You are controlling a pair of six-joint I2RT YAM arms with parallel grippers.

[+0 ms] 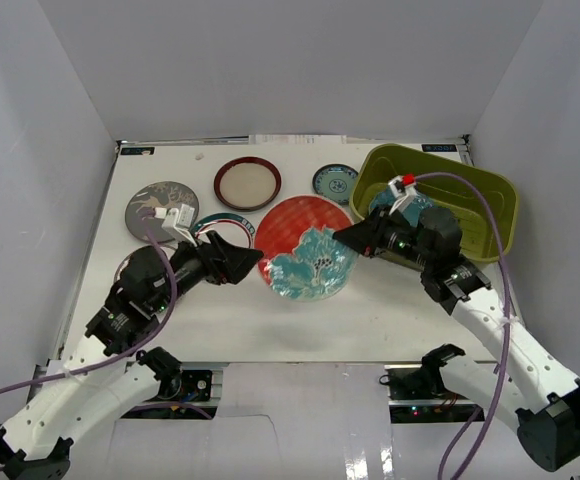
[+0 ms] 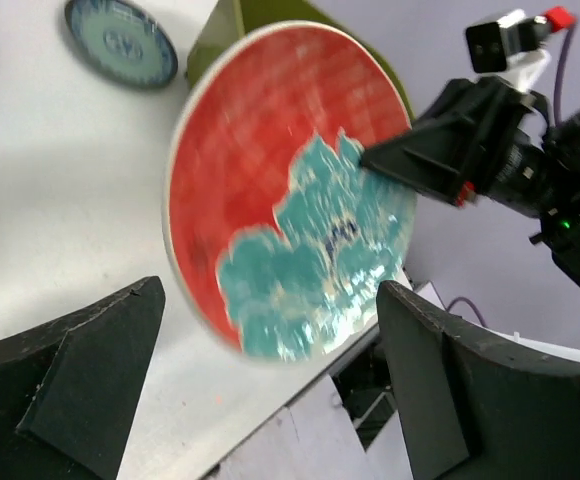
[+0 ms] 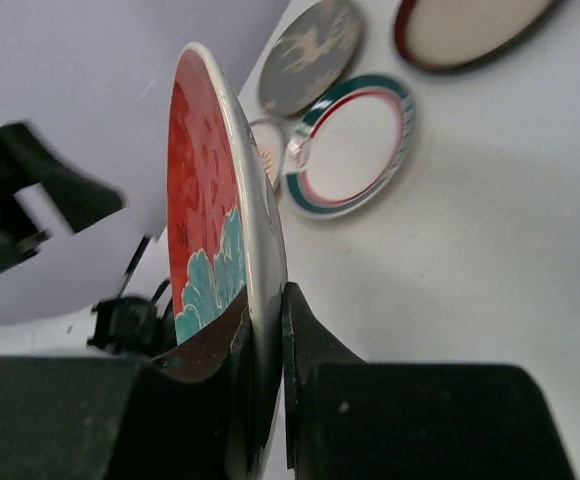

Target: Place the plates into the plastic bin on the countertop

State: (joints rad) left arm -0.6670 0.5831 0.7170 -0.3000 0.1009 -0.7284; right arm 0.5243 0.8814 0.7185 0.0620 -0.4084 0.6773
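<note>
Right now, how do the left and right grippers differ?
The left gripper stands open, not pinching the red-and-teal plate; the right gripper is shut on its rim. The left reaches in from the plate's left side, the right from its right, near the plastic bin. Both point at the plate.

The left arm (image 1: 90, 395) and right arm (image 1: 515, 345) have white lower links and black joint housings. A purple cable (image 1: 506, 270) loops along each. The left hand (image 1: 253, 262) and right hand (image 1: 340, 236) have matte black wedge fingers, and the right's white camera (image 1: 402, 186) is red-capped.
</note>
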